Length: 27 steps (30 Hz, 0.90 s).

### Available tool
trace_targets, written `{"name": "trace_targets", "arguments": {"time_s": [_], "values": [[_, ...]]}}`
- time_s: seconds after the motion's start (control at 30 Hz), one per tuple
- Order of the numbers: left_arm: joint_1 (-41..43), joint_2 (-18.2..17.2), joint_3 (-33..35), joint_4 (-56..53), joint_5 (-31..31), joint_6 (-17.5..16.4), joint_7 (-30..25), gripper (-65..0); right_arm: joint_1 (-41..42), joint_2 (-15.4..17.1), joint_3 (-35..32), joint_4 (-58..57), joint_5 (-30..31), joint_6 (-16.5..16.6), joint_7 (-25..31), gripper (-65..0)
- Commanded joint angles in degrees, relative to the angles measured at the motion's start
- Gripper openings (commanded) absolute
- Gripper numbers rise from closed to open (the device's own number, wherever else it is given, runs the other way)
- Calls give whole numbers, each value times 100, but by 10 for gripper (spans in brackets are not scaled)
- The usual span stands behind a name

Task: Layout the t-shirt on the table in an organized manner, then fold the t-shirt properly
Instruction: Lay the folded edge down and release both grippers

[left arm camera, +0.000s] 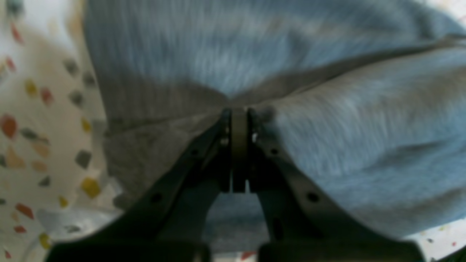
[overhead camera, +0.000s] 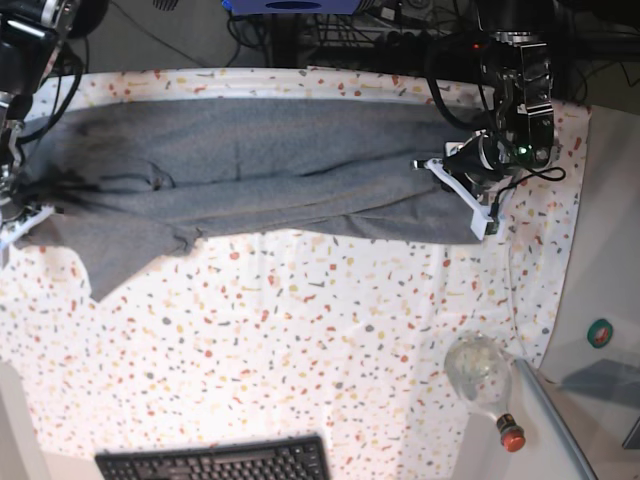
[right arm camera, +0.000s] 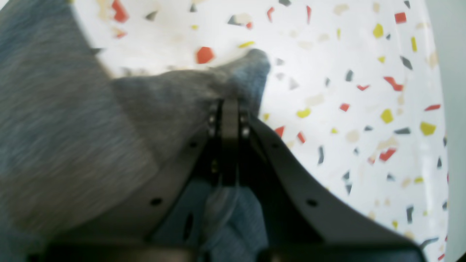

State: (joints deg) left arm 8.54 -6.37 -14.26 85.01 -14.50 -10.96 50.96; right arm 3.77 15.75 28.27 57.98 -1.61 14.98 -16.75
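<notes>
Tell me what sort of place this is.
Most likely a robotics lab workstation. Two robot arms, the left gripper and the right gripper, hold a grey t-shirt over a table covered in speckled cloth. A keyboard lies at the near edge and cables tangle behind.

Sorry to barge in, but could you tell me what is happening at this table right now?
A two-armed robot is laying out a dark heather-grey cotton t-shirt on the table covered with a white, red-and-yellow-flecked cloth. The left gripper is shut on the fabric at one end, and the right gripper is shut on the other end. The shirt is stretched in a long band across the far side of the table, still bunched and creased; no folding has been done yet.
</notes>
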Motion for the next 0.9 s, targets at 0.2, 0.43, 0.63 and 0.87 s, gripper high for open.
{"name": "trace_targets", "arguments": {"time_s": [0.2, 0.43, 0.63, 0.87], "values": [[127, -62, -55, 655, -31, -7, -186, -650, 155, 372, 96, 27, -20, -70, 291, -650], [681, 123, -864, 2114, -277, -7, -177, -650, 5, -454, -221, 2822, -2, -70, -1265, -624], [1340, -185, -2235, 2061, -2572, -16, -177, -650, 1271, -507, -1038, 1152, 7, -70, -1555, -269], [1903, -642, -3053, 2009, -3407, -16, -186, -650, 2572, -489, -1152, -1846, -28, -421, -413, -261]]}}
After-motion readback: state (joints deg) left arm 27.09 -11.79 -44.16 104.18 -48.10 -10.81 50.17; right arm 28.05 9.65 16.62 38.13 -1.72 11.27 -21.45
